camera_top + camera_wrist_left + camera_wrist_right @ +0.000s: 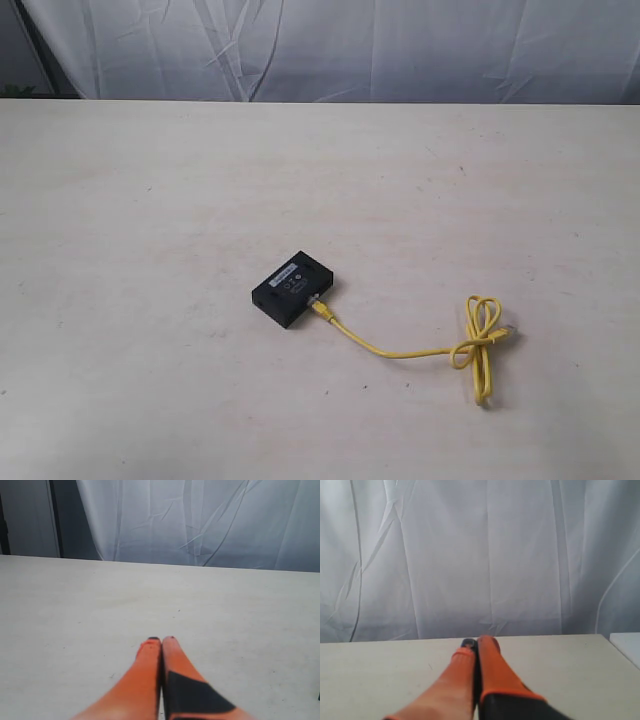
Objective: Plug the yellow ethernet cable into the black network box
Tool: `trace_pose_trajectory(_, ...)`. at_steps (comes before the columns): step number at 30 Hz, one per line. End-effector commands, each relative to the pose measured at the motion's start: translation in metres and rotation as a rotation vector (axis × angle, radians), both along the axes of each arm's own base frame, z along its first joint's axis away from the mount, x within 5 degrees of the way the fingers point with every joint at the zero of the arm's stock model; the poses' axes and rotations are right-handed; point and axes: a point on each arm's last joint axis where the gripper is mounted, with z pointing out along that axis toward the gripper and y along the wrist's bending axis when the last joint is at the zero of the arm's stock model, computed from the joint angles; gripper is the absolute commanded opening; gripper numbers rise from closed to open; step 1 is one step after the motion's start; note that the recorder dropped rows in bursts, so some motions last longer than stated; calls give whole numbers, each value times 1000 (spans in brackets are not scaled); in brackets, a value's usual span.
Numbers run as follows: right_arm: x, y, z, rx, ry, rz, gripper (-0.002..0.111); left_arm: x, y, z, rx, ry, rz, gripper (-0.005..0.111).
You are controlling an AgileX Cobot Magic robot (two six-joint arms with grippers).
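The black network box (293, 289) lies flat near the table's middle, a small white label on its top. One plug end of the yellow ethernet cable (400, 352) meets the box's right side; the cord runs right to a knotted loop (478, 335) with the other clear plug beside it. Neither arm shows in the exterior view. My left gripper (161, 640) is shut, orange fingers pressed together over bare table. My right gripper (477, 642) is shut too, holding nothing. The cable is out of both wrist views; a sliver of the box shows at the left one's right edge.
A pale table (150, 250) spreads around the box and cable. A white wrinkled curtain (350, 45) hangs behind its far edge. In the right wrist view a table corner (625, 645) shows at the side.
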Motion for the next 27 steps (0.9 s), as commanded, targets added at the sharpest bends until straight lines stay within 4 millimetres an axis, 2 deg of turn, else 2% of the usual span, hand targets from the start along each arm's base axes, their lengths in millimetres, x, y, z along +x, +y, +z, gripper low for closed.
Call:
trace_pose_trajectory(1, -3, 0, -28, 5, 22, -6, 0, 0, 0, 0, -1, -16, 4, 0)
trace_pose_trajectory(7, -4, 0, -61, 6, 72, -6, 0, 0, 0, 0, -1, -16, 4, 0)
trace_pose_trajectory(16, -5, 0, -75, 8, 228, 2, 0, 0, 0, 0, -1, -16, 4, 0)
trace_pose_trajectory(27, -5, 1, -76, 8, 230, 2, 0, 0, 0, 0, -1, -16, 4, 0)
